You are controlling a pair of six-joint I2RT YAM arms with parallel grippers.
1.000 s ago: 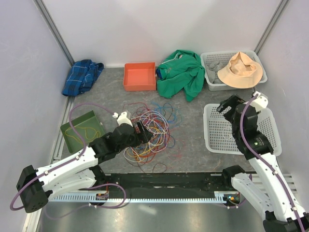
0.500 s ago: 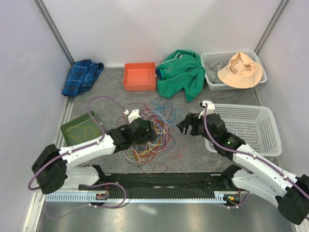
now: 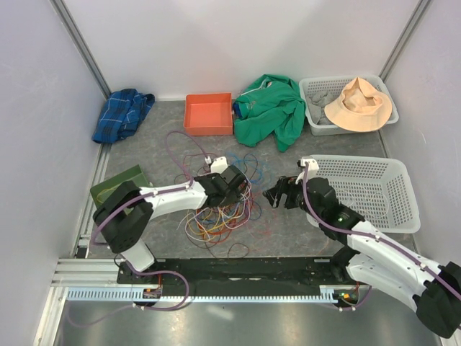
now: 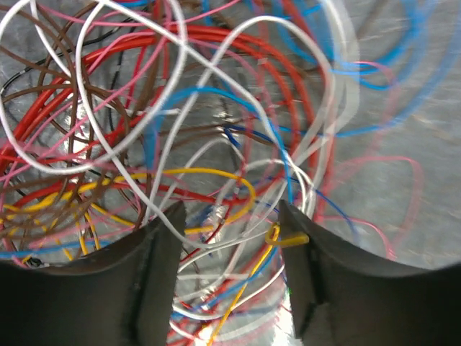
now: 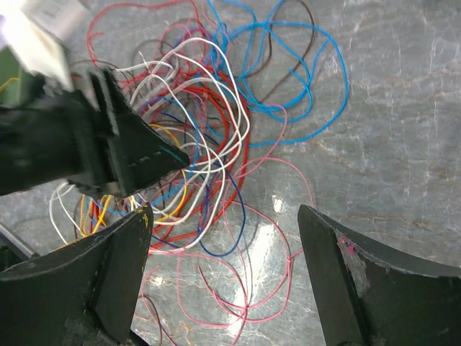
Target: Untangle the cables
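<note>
The cables lie as one tangle of thin red, white, blue, yellow, pink and brown loops in the middle of the table. My left gripper is low over the tangle's far part. In the left wrist view it is open, with several wires of the tangle running between its fingers. My right gripper hovers at the tangle's right edge. In the right wrist view it is wide open and empty above loose pink loops, with the tangle and the left gripper ahead of it.
A white basket stands right of the right arm. An orange bin, a green cloth, a blue plaid cloth and a grey basket holding a hat line the back. A green tray sits at the left.
My right arm swung left from above the white basket down to the tangle's right edge. My left gripper pushed right and farther into the tangle.
</note>
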